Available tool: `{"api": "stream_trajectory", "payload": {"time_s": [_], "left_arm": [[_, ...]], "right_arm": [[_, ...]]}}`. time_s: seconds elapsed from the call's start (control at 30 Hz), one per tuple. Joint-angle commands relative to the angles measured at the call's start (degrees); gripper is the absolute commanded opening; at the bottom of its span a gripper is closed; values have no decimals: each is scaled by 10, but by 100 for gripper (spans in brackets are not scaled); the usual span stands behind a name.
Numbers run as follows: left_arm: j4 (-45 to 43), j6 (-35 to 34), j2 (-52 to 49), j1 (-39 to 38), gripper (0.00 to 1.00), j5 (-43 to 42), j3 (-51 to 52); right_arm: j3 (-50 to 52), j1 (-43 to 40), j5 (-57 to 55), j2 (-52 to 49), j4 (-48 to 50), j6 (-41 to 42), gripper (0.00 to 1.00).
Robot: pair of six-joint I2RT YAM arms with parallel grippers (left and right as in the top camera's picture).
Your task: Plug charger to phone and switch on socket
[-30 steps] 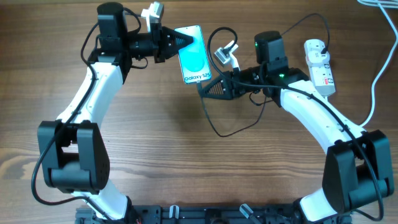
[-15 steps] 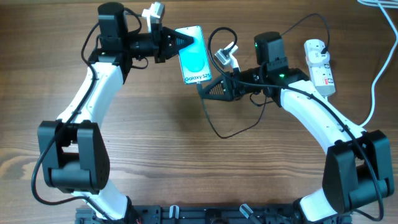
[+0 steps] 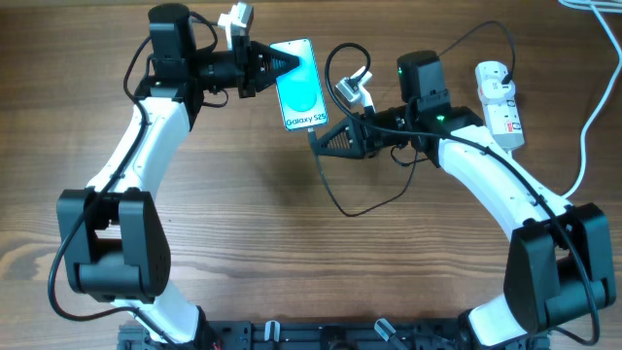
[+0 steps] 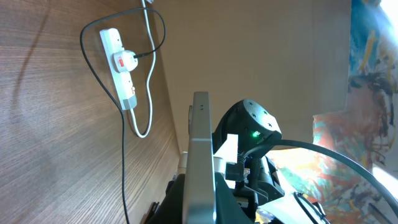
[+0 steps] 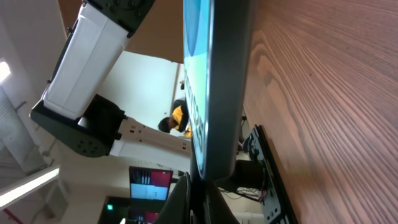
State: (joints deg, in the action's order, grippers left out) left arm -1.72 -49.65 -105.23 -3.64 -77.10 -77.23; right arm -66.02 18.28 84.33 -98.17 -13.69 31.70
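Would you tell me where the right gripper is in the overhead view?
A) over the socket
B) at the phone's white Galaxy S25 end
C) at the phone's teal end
B: the right gripper meets the phone at its white Galaxy S25 band, while the left gripper grips the far teal end.

The table is brown wood with clear grain and a matt finish. The phone has a glossy teal screen; edge-on in the left wrist view, its frame looks smooth, grey and metallic. The socket is smooth white plastic with a slight sheen. The charger is matt black cable. The arm shells are smooth white plastic, with matt black joints.
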Motion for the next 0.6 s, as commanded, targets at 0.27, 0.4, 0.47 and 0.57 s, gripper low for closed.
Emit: {"api": "stream_trajectory", "payload": {"time_s": [0.27, 0.4, 0.47, 0.57], "left_arm": [[-2, -1, 1, -2, 4, -24, -5], [-2, 0, 1, -5, 4, -23, -5], [-2, 0, 1, -5, 4, -23, -5], [-2, 0, 1, -5, 4, -19, -5]], "right_arm": [[-1, -1, -9, 5, 4, 0, 4], [-1, -1, -6, 5, 6, 0, 4], [-1, -1, -2, 5, 6, 0, 4], [-1, -1, 3, 5, 6, 0, 5]]}}
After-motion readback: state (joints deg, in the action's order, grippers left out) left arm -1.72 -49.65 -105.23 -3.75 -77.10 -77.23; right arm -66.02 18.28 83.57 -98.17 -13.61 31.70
